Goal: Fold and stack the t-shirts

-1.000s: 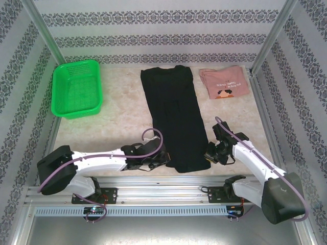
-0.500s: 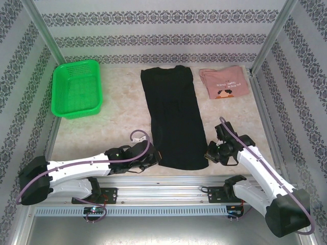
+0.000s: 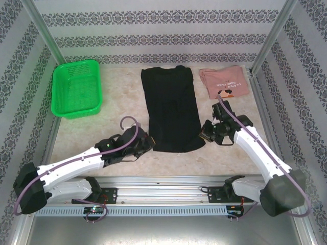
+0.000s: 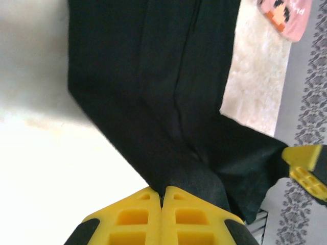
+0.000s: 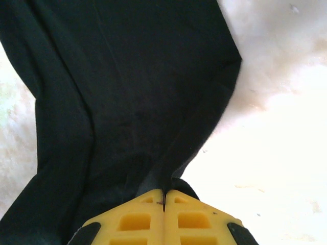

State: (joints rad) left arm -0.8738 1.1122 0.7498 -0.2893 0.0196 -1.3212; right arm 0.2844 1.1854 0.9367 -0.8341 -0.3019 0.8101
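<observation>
Bright, even top light; wrist views overexposed on table [image 4: 41, 168], soft focus near yellow pads.

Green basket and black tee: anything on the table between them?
Nothing. In the top view the table between the green basket and the black tee is bare; the left tool sits nearer, at the tee's hem.

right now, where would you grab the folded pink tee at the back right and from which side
The pink tee lies flat and folded, so only an edge gives a pinch. Probably best is its near edge, coming in low from the near side with the right gripper once it releases the black t-shirt.
</observation>
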